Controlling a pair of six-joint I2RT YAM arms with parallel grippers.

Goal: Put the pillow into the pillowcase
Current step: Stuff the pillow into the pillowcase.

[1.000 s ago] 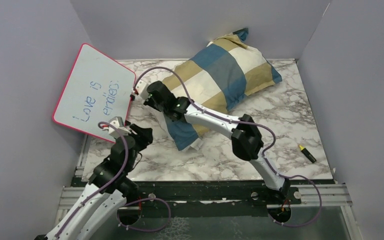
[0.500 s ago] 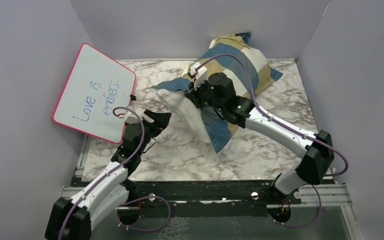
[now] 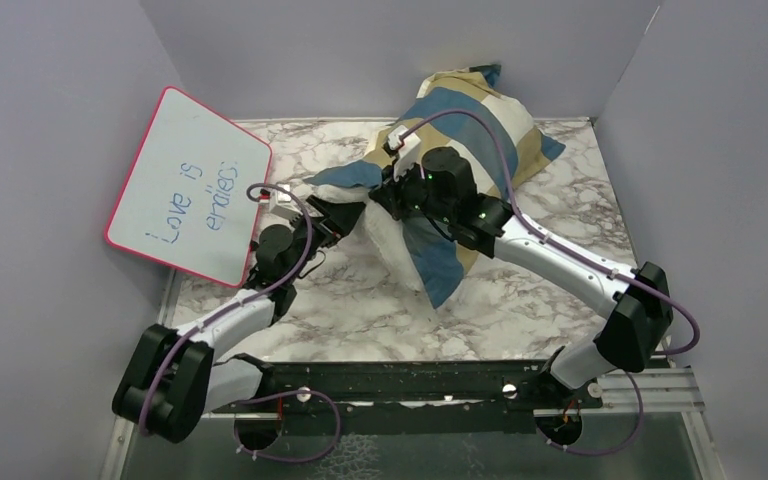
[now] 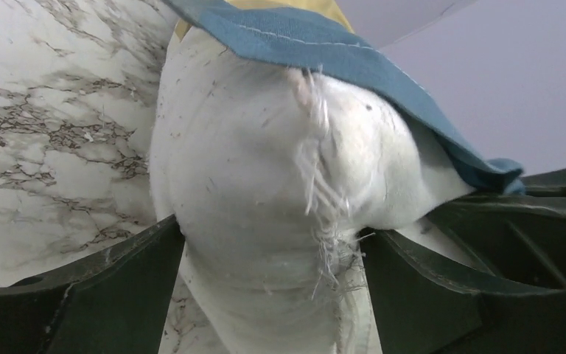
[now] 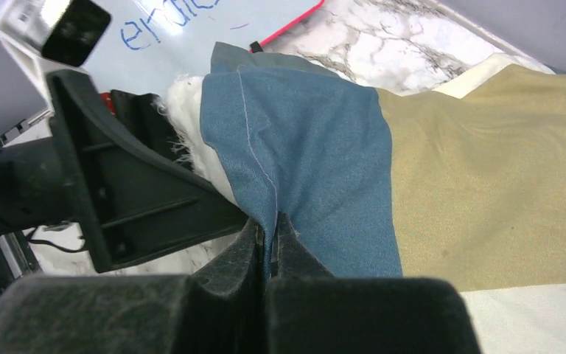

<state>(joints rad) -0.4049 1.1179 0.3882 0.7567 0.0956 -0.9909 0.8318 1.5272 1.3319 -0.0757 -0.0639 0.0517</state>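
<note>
The checked pillowcase (image 3: 470, 120) lies at the back middle of the table with the white pillow (image 3: 392, 250) partly inside; the pillow's near end sticks out. My right gripper (image 3: 385, 195) is shut on the blue open edge of the pillowcase (image 5: 317, 162) and holds it lifted over the pillow's end. My left gripper (image 3: 352, 212) is open, and the pillow's frayed white end (image 4: 265, 184) fills the gap between its fingers (image 4: 118, 287), touching both. In the left wrist view the blue hem (image 4: 324, 44) drapes over the top of the pillow. The left gripper also shows in the right wrist view (image 5: 140, 192).
A pink-rimmed whiteboard (image 3: 185, 185) with blue writing leans against the left wall, close to my left arm. Lilac walls close the table on the left, back and right. The marble tabletop (image 3: 360, 310) lies bare in front of the pillow.
My left gripper has moved forward and right until the pillow's end sits between its open fingers. My right gripper still holds the blue hem raised, almost unmoved since half a second ago.
</note>
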